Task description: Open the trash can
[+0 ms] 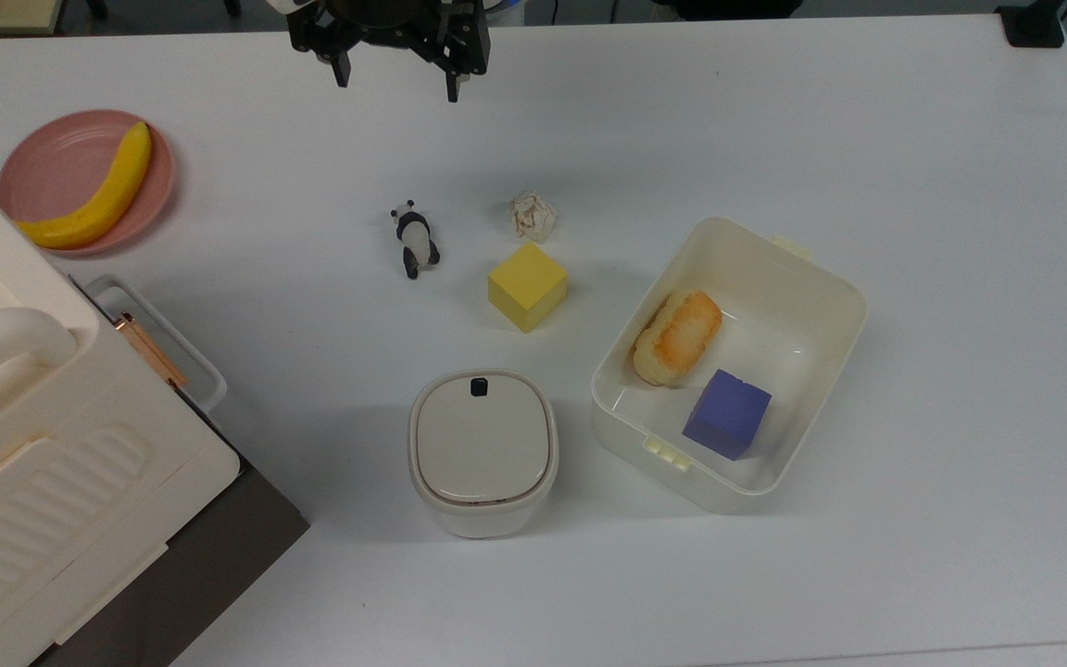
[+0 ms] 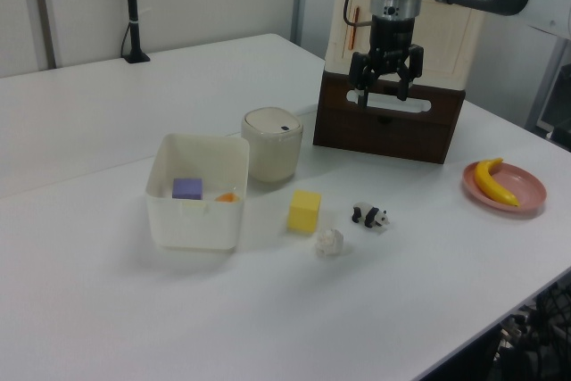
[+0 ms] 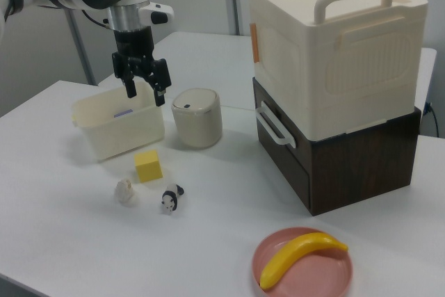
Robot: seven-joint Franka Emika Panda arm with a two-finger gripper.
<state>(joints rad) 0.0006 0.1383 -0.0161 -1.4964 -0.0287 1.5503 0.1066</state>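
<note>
My gripper (image 1: 395,83) hangs in the air at the top edge of the top view, fingers spread wide apart, nothing between them; also seen in the left view (image 2: 384,98) and the right view (image 3: 144,95). It is well apart from the trash can (image 1: 483,451), which stands upright on the white table (image 1: 913,185) with its beige lid (image 1: 481,437) shut flat and the small black button (image 1: 478,387) at the rim on the side toward the yellow cube (image 1: 527,285). In the top view the can sits just beside the cream tub (image 1: 807,278), on the top view's left of it, not touching. The tub holds a bread roll (image 1: 677,336) and a purple cube (image 1: 726,413). A toy panda (image 1: 415,239) and a crumpled paper ball (image 1: 533,215) lie between my gripper and the can. A banana (image 1: 94,196) rests on a pink plate (image 1: 47,162) at the top view's left. The big cream ribbed appliance (image 3: 334,39) with a handle sits on a dark brown box (image 3: 348,161) at the right view's right.
</note>
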